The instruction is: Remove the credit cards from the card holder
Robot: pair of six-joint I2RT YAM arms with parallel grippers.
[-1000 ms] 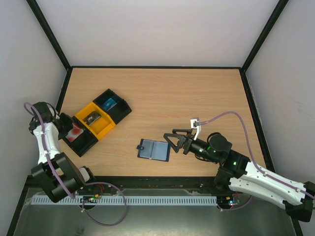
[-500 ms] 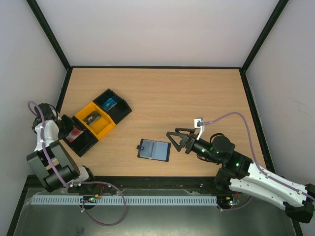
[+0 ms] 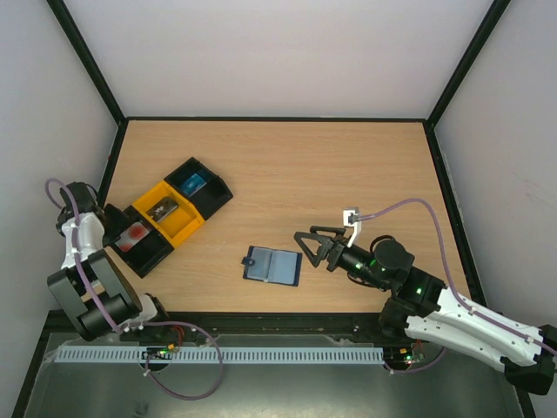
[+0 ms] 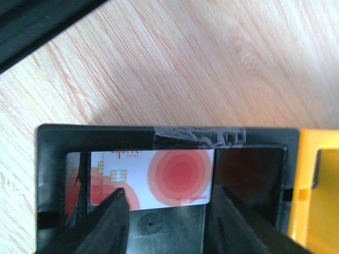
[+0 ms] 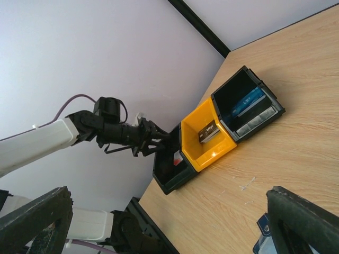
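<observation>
Three cards were found outside the card holder (image 3: 271,266): a pinkish-red card (image 4: 159,177) lay flat in the near black tray (image 4: 53,137), just beyond the tips of the left gripper (image 4: 169,197), whose jaws stood parted on nothing. A dark card (image 3: 162,208) lay in the yellow tray (image 3: 178,228) and a blue card (image 3: 193,182) in the far black tray (image 3: 218,196). The holder lay unfolded on the table (image 3: 348,165) just ahead of the right gripper (image 3: 301,248), its jaws spread wide and empty. Whether any card remained in its slots could not be made out from above, and the right wrist view cut the holder off to a corner.
</observation>
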